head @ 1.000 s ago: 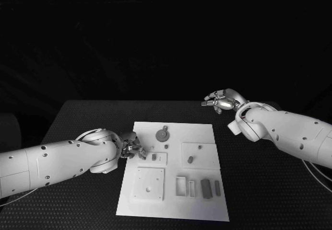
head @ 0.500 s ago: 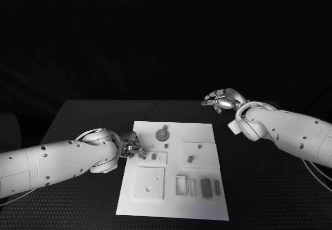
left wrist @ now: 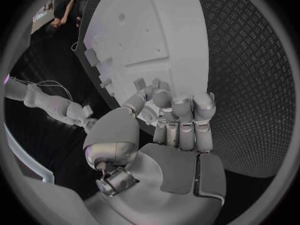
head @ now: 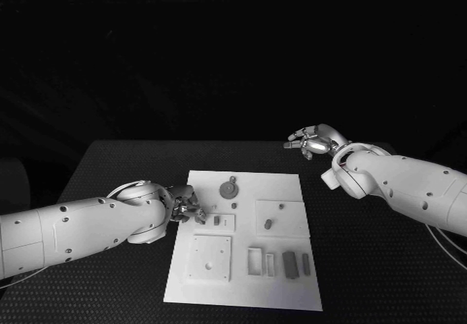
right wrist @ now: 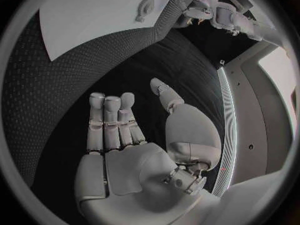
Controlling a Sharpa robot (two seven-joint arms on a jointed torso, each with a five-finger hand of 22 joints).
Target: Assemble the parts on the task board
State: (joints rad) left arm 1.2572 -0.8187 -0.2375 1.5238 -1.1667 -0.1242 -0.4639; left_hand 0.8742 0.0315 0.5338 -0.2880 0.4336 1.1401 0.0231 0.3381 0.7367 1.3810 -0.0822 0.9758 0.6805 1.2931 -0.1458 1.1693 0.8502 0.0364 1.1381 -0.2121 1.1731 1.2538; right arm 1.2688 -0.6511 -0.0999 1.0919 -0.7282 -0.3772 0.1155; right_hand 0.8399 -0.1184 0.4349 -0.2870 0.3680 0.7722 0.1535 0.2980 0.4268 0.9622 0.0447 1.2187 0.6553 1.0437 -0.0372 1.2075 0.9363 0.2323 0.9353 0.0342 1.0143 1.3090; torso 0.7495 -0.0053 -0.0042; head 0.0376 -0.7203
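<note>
From the head, the board (head: 248, 236) lies mid-table with grey parts (head: 288, 264) near its front edge, a round one (head: 229, 189) toward its far edge and a small peg (head: 268, 224) in a square plate at its right side. The left hand (head: 187, 209) sits at the board's left edge, fingertips on a small part (head: 216, 220). The right hand (head: 312, 142) hovers at the table's far edge, well apart, fingers spread, holding nothing. At the left wrist, the fingers (left wrist: 181, 120) curl together against the board (left wrist: 144, 40); whether they grip anything I cannot tell. At the right wrist, the hand (right wrist: 134, 140) is open over bare table (right wrist: 56, 95).
</note>
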